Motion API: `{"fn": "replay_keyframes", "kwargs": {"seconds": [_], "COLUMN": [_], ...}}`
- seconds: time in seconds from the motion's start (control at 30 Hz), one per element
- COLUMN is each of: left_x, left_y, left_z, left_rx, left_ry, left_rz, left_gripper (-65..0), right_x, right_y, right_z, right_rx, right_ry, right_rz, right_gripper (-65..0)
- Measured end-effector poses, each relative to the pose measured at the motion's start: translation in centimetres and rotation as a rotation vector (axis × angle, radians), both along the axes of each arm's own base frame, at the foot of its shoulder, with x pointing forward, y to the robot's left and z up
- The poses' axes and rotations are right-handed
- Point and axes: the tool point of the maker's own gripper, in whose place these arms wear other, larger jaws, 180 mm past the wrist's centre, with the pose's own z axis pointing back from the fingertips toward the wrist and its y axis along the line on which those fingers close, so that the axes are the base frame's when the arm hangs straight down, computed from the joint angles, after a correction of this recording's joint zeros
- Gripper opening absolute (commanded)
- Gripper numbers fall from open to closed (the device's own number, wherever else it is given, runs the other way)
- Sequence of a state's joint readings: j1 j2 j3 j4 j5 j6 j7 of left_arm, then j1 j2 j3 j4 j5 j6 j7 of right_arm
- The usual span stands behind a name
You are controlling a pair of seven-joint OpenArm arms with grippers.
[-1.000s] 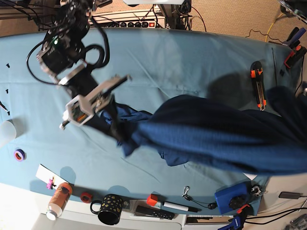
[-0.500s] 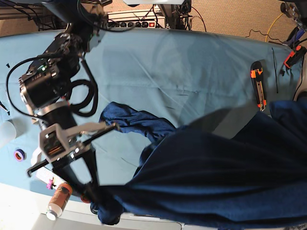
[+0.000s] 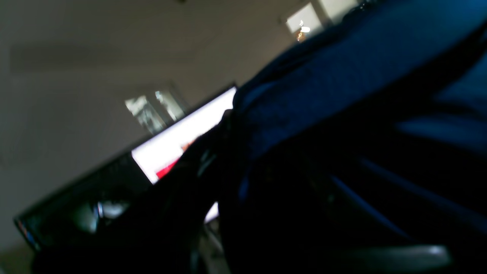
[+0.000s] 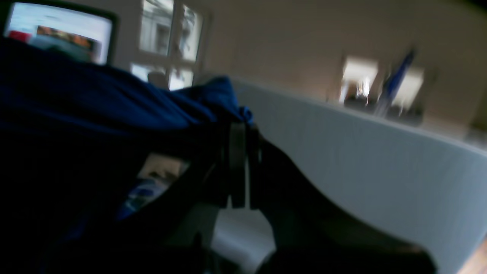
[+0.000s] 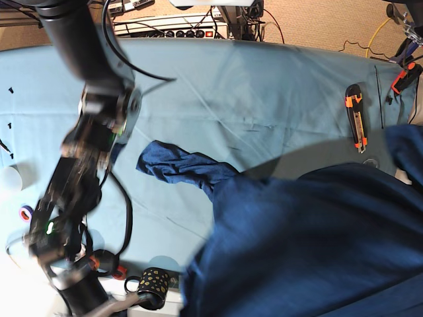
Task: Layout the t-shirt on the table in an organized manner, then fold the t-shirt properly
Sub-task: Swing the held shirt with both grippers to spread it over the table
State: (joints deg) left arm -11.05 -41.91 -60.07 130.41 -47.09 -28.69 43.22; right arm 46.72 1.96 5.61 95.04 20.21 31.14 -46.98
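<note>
The navy t-shirt [image 5: 310, 244] hangs lifted above the table [image 5: 218, 86] and fills the lower right of the base view. One bunched end of it [image 5: 178, 162] trails on the teal cloth. My right arm [image 5: 86, 152] reaches down the left side to the front edge, and its fingers run off the bottom of the frame. In the right wrist view my right gripper [image 4: 239, 129] is shut on a bunched edge of the t-shirt [image 4: 114, 106]. In the dark left wrist view my left gripper [image 3: 228, 125] pinches the t-shirt [image 3: 342, 72]. The base view shows only a bit of the left arm.
An orange-and-black box cutter [image 5: 357, 115] lies at the right. At the front left are a dotted black mug [image 5: 152, 287], a purple tape roll [image 5: 26, 213] and a white cup [image 5: 8, 181]. Cables and a power strip [image 5: 172, 26] run behind the table. A lit monitor [image 3: 182, 140] shows behind.
The right arm has swung from the table's middle to the front left edge, pulling the shirt with it. The shirt has risen and spread over the lower right of the base view.
</note>
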Motion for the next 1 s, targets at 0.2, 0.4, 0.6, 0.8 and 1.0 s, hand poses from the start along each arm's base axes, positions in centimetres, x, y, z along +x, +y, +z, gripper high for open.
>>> {"fn": "replay_keyframes", "kwargs": {"seconds": [0.2, 0.4, 0.6, 0.8, 1.0], "left_x": [1.5, 3.7, 4.7, 5.2, 5.8], "left_y": [3.2, 2.4, 1.2, 2.9, 9.4], "left_z": [-1.4, -3.5, -4.5, -5.2, -6.9], "left_rx": [-0.100, -0.115, -0.108, -0.113, -0.175], "left_ry": [0.054, 0.143, 0.181, 0.201, 0.237], "left_rz": [0.052, 0.010, -0.026, 0.035, 0.263], "left_gripper": [-65.0, -65.0, -65.0, -65.0, -65.0], "right_x": [-5.2, -13.3, -17.5, -20.8, -25.1], "right_y": [8.3, 14.6, 16.2, 20.1, 24.8], "right_z": [-1.8, -2.2, -2.3, -4.2, -5.9], "right_rx": [-0.116, -0.095, 0.052, 0.003, -0.099], "right_ry": [0.027, -0.078, -0.088, -0.049, -0.050], "right_rz": [0.339, 0.565, 0.707, 0.851, 1.014], "right_gripper": [-65.0, -65.0, -65.0, -65.0, -65.0]}}
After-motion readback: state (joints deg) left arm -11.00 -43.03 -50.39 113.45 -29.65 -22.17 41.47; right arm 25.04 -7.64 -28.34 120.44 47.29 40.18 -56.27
